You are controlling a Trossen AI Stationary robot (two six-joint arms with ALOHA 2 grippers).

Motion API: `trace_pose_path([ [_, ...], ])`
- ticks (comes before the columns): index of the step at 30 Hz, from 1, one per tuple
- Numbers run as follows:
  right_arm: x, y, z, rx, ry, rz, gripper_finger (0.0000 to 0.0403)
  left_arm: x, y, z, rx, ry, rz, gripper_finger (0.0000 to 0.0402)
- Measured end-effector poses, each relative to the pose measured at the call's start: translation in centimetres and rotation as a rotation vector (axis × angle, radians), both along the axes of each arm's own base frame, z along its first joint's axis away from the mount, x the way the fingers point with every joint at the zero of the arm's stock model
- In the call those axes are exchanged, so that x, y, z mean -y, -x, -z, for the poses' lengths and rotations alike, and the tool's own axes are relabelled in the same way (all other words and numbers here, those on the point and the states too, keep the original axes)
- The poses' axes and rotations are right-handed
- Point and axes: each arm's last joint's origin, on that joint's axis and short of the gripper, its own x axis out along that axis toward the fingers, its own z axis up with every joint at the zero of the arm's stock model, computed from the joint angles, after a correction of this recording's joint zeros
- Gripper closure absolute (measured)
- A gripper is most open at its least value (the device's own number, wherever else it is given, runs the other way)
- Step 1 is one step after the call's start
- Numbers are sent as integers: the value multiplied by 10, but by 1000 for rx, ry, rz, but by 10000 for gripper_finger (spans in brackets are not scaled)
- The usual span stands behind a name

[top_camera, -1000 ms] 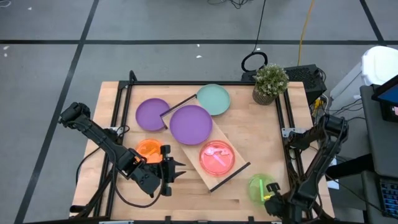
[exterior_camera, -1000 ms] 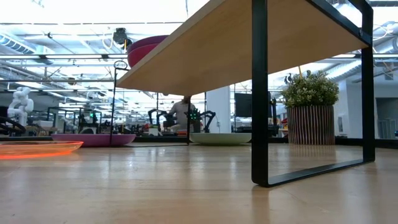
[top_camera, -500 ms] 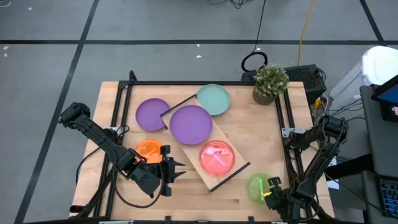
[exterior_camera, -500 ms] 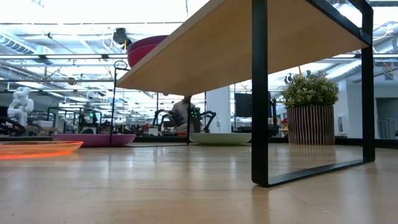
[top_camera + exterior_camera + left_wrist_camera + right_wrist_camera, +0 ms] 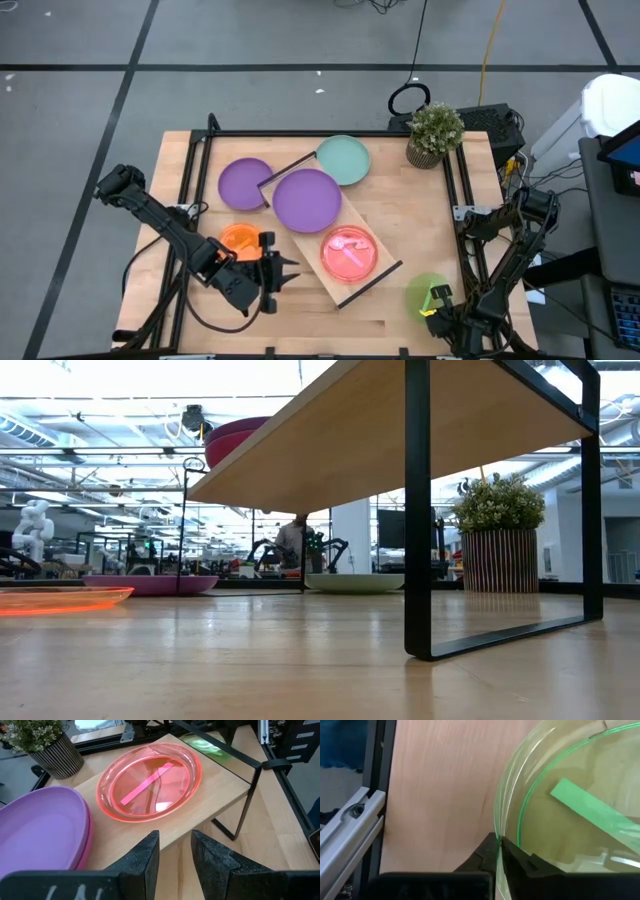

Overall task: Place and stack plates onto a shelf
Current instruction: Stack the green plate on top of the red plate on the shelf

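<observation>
The shelf [image 5: 335, 235] lies slantwise mid-table and carries a purple plate [image 5: 307, 199] and a translucent red plate [image 5: 349, 252]. Under that purple plate, the left wrist view shows a magenta rim [image 5: 85, 852]. Flat on the tabletop rest another purple plate [image 5: 243, 184], a teal plate [image 5: 344, 160] and an orange plate [image 5: 238, 238]. My left gripper [image 5: 280, 272] is open, level, near the shelf's near-left side, pointing at the red plate [image 5: 150, 782]. My right gripper [image 5: 437, 298] is shut on the translucent green plate [image 5: 424, 290] at the near right corner. My right gripper pinches the green plate's rim [image 5: 501, 840] on its near side, one finger inside the dish and one outside. The fingers [image 5: 487, 852] come from the table's right edge. Whether the plate is clear of the table, I cannot tell.
A potted plant [image 5: 435, 132] stands at the far right corner. A black frame rail [image 5: 463, 215] runs along the right edge and another [image 5: 190, 200] along the left. Bare wood lies between the shelf and the near edge [image 5: 350, 325]. A person shows far behind [image 5: 297, 538].
My right gripper has moved a little toward the far edge, onto the green plate's near rim. The green plate has shifted slightly toward the table's right and far edges. My left arm has kept still.
</observation>
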Motion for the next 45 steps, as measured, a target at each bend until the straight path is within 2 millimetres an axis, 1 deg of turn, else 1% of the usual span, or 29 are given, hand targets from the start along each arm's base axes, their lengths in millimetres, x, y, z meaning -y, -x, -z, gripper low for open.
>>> trace_pose_path([
  [6, 2, 1, -4, 5, -5, -13, 397, -3, -2, 0, 0, 0, -11, 282],
  [14, 9, 4, -21, 12, -42, 33, 403, -4, -3, 0, 0, 0, -15, 282],
  [19, 15, 5, -30, 30, -22, 84, 403, -4, -3, 0, 0, -1, -15, 282],
  [24, 21, 5, -50, 52, 58, 130, 403, -4, -3, 0, -2, -8, -11, 282],
  [29, 27, 2, -76, 27, 184, 196, 402, -4, -3, 0, -4, -19, -3, 282],
  [38, 50, -2, -122, 102, 467, 289, 402, -5, -1, 2, -35, -24, 10, 282],
  [40, 55, -5, -129, 128, 505, 304, 402, -5, 1, 4, -55, -13, 6, 282],
  [43, 61, -13, -134, 184, 522, 257, 402, -5, 4, 7, -82, -2, -11, 282],
  [45, 67, -19, -138, 213, 529, 275, 402, -5, 5, 8, -96, 4, -24, 282],
])
